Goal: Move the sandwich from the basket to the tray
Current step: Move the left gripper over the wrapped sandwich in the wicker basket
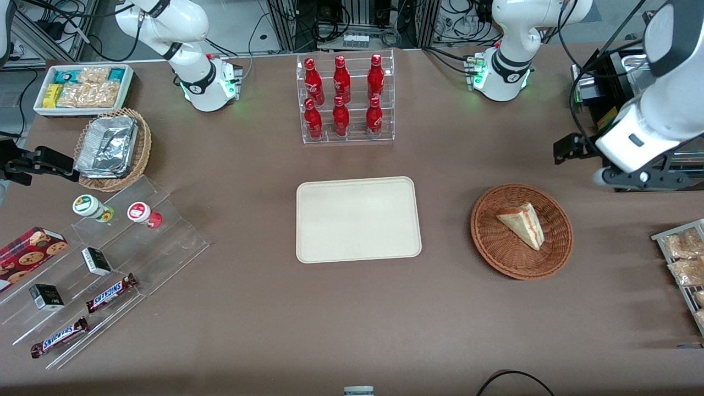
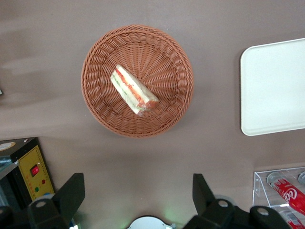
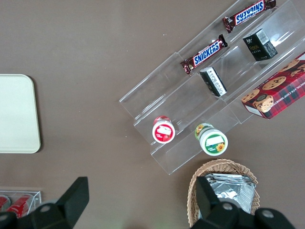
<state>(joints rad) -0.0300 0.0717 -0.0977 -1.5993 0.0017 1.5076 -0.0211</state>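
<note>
The sandwich [image 1: 522, 224] [image 2: 133, 89], a pale wedge with red, orange and green filling, lies in the round reddish-brown wicker basket [image 1: 495, 250] [image 2: 102, 112]. The cream tray [image 1: 357, 220] [image 2: 274, 86] [image 3: 16, 114] lies flat and bare mid-table, beside the basket toward the parked arm's end. My gripper [image 1: 567, 149] [image 2: 137, 193] hangs high over the table, farther from the front camera than the basket and toward the working arm's end. It is open, its black fingers [image 2: 71, 191] wide apart with only table between them.
A clear rack of red bottles [image 1: 345, 99] [image 2: 286, 191] stands farther back than the tray. A wire rack of snack packets [image 1: 685, 264] sits at the working arm's table end. A black box with a yellow panel [image 2: 28, 174] stands near the gripper. A light wicker basket of foil containers [image 1: 113, 148] and an acrylic stand [image 1: 110, 258] sit at the parked arm's end.
</note>
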